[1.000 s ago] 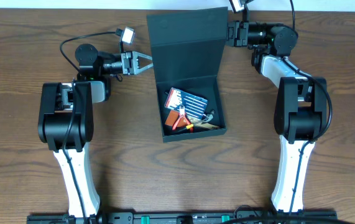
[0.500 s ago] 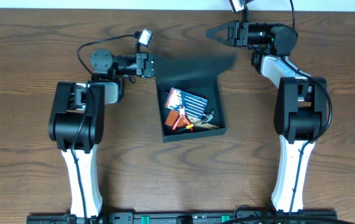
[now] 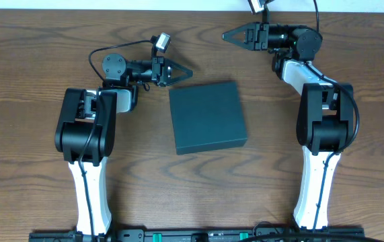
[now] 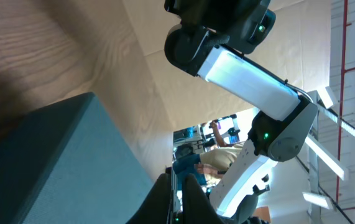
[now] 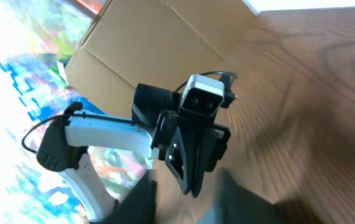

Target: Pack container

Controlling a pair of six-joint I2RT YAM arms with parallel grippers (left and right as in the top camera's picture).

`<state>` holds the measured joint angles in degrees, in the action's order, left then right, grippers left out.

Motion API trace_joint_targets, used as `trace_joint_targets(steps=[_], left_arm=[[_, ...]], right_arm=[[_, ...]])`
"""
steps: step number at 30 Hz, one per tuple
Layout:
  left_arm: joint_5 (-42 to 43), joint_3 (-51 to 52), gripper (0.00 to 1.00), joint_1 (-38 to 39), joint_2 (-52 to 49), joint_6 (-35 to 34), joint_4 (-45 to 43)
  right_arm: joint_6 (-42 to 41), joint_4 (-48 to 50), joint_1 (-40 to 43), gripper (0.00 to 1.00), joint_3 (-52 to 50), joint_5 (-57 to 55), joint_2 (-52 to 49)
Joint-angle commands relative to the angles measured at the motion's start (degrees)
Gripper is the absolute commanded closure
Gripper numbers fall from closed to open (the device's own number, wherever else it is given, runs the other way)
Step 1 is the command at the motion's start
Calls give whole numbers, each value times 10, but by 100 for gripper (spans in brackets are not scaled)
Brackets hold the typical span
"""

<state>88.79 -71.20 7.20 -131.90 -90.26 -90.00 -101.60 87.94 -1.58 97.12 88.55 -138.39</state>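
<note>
The container, a dark teal box, lies in the middle of the table with its flap lid down flat, so its contents are hidden. My left gripper hovers just past the box's back left corner, fingers shut with nothing between them. In the left wrist view the lid fills the lower left and the left gripper shows its two fingers pressed together. Farther back and to the right, my right gripper is clear of the box. The right wrist view shows the right gripper open and empty.
Brown wooden tabletop surrounds the box on all sides. Both white arm bases stand at the front left and front right. Beyond the table's back edge is a white surface.
The lid, upright a second ago, has swung down and shut the box. My right gripper let go and opened. My left gripper moved right toward the box's back corner.
</note>
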Motion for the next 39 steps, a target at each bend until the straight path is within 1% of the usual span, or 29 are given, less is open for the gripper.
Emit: trace_joint_targets(steps=[1,2,3,5,9,10,16,18,23,28,30,34,35,36,39], left_arm=[[12,-10,89,-13,21,-8,-9],[12,-10,87,-16,21,-7,-9],[9,-10,85,-20,21,-7,-9],[0,-10,83,-29,21,-9,-9],[-35,-10,83,-56,21,-10,-5],[-41,-10,83,-64,21,-13,-3],[-49,-11,83,-115,21,-51,-3],[-51,-11,83,-132,21,-63,4],[-51,-10,83,-162,20,-63,51],[-56,-10,83,-184,21,-72,51],[-67,-10,83,-194,20,-112,51],[-81,-10,83,-204,21,-223,50],[-81,-10,71,-204,22,-243,47],[-80,-11,68,-204,24,-258,38],[-80,-11,69,-202,34,-290,22]], right_arm=[[0,22,6,40,3,7,2],[0,18,8,33,3,7,2],[0,9,10,24,3,7,2],[1,-7,16,14,3,7,2],[1,-19,33,2,3,7,2],[0,-21,37,1,3,7,2],[-2,-48,64,1,3,7,2],[-2,-71,72,1,3,7,2],[-1,-92,83,1,3,7,2],[-2,-103,90,1,3,7,2],[-2,-121,96,1,3,7,2],[-6,-144,106,1,3,7,2],[-6,-143,108,1,3,7,2],[-6,-142,109,1,3,7,2],[-8,-142,111,1,4,7,2]])
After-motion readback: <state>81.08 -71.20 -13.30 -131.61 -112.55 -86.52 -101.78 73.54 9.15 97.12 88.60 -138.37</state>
